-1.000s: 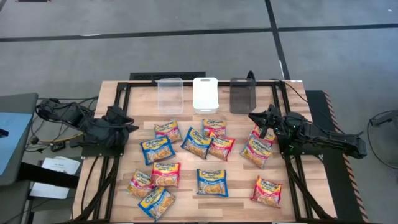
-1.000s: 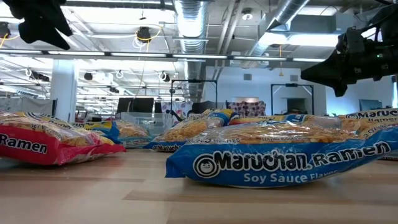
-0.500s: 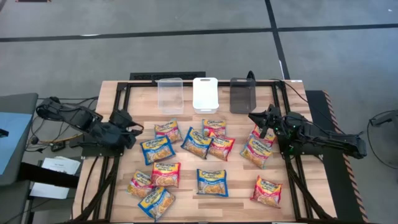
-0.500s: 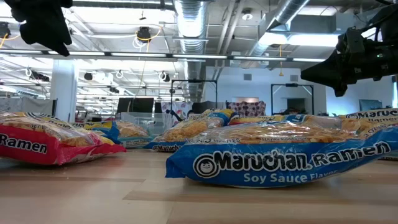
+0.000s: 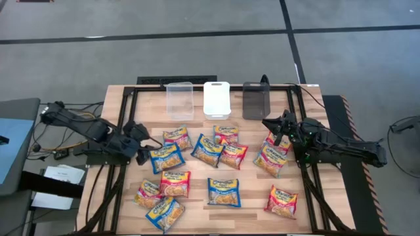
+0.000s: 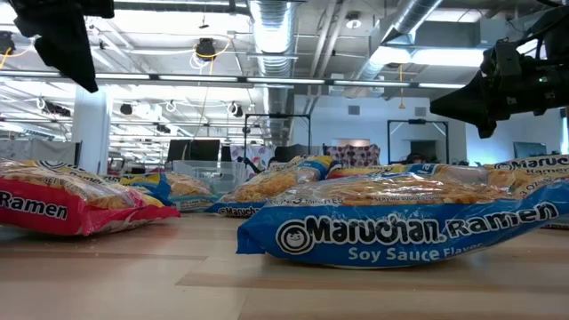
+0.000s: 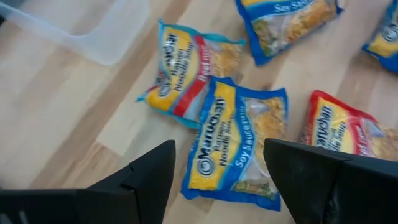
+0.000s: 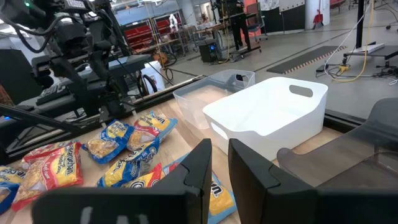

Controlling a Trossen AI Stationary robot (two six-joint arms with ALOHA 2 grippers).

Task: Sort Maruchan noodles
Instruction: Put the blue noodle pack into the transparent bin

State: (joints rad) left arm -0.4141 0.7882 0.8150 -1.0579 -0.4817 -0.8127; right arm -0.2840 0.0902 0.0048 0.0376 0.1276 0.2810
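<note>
Wooden planks of my table (image 5: 197, 206) carry everything, framed by black rails and set on a grey shop floor. Along the far edge stand three bins, side by side and within reach of both arms, which I judge is so each wrapper colour gets its own: a clear bin (image 5: 178, 99), a white bin (image 5: 216, 98) and a dark bin (image 5: 256, 99). All three look empty from above, so by my reckoning the sorting has barely begun.

Nearer me, the Maruchan noodles (image 5: 224, 192) lie flat and scattered over the middle of the boards, some overlapping, none yet in a bin.

My left gripper (image 5: 142, 148) hangs over the table's left part with its fingers spread wide, just beside a blue-and-yellow packet (image 7: 235, 140) that sits framed between the fingers in my wrist camera; I read that as lining up for a pick.

My right gripper (image 5: 271, 127) waits above the right-hand cluster, near the dark bin, fingers nearly together with only a narrow gap and nothing between them.
</note>
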